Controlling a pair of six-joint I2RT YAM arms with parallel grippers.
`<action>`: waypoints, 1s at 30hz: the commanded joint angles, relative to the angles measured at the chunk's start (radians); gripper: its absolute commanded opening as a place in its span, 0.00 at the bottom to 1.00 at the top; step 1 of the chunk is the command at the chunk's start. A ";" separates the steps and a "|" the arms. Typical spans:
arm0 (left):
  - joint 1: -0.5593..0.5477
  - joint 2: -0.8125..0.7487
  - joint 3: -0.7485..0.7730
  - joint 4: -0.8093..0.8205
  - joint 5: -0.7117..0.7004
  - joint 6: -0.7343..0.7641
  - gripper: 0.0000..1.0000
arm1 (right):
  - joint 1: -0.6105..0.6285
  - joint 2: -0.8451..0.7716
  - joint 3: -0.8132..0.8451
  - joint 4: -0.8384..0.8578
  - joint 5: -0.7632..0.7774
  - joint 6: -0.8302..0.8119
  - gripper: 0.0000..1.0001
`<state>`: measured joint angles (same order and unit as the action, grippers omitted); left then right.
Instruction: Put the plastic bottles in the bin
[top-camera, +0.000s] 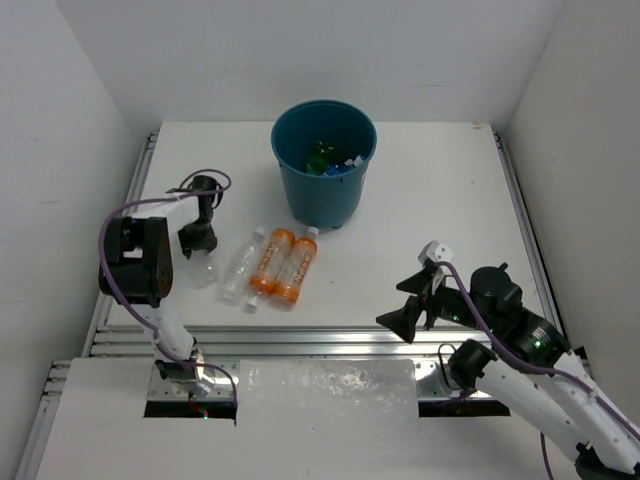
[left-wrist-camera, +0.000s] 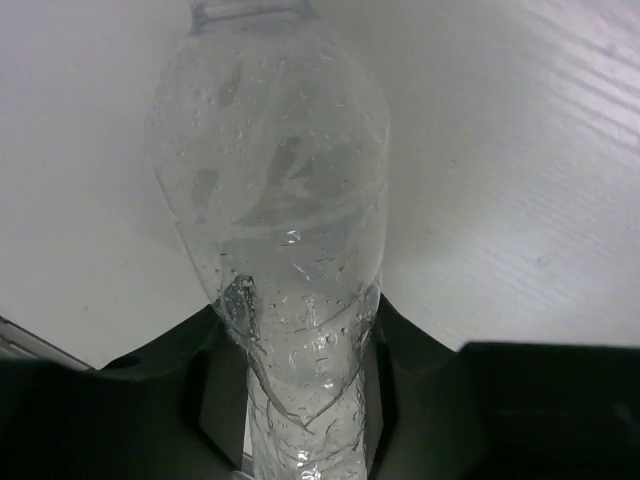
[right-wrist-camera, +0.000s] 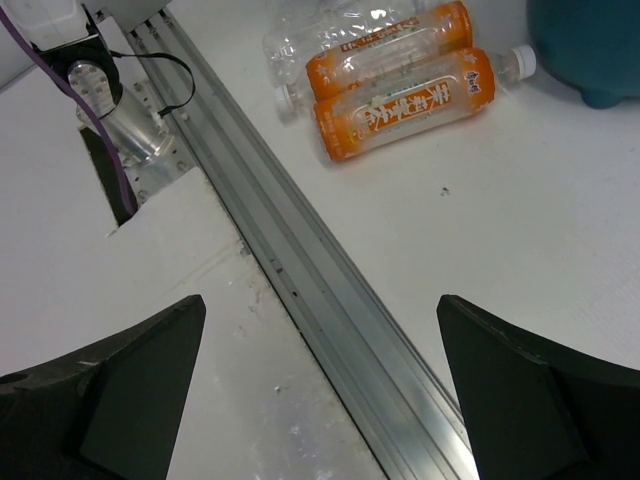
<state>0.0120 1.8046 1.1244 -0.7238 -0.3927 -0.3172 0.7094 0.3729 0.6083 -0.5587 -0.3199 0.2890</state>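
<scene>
One clear bottle (left-wrist-camera: 280, 230) seemingly gripped, left pincer (left-wrist-camera: 305, 395); right pincer (right-wrist-camera: 320, 330) spread.

Top view above table (top-camera: 440, 200), left wrist close-up, right wrist shares orange bottles (right-wrist-camera: 400, 105)

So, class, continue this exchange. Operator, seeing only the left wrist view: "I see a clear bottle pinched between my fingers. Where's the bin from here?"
Observer: The bin stands toward the far side of the table, to the right of the left gripper and its clear bottle.
Operator: Anything in it?
Observer: Yes, a green bottle shows inside.
Operator: What remains on the table?
Observer: Two orange bottles and a second clear bottle lie side by side just right of your gripper, in front of the bin.
</scene>
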 joint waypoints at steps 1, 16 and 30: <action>0.031 -0.037 0.020 -0.005 -0.027 -0.025 0.21 | 0.002 0.011 -0.015 0.062 -0.018 0.016 0.99; -0.288 -0.758 0.055 0.200 0.488 -0.160 0.01 | 0.002 0.217 -0.081 0.644 -0.202 0.310 0.99; -0.486 -0.978 -0.297 0.915 0.911 -0.460 0.00 | 0.009 0.704 0.272 0.923 -0.275 0.501 0.99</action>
<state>-0.4473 0.8509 0.8543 -0.0380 0.4118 -0.7158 0.7113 1.0248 0.8410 0.2226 -0.5228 0.7017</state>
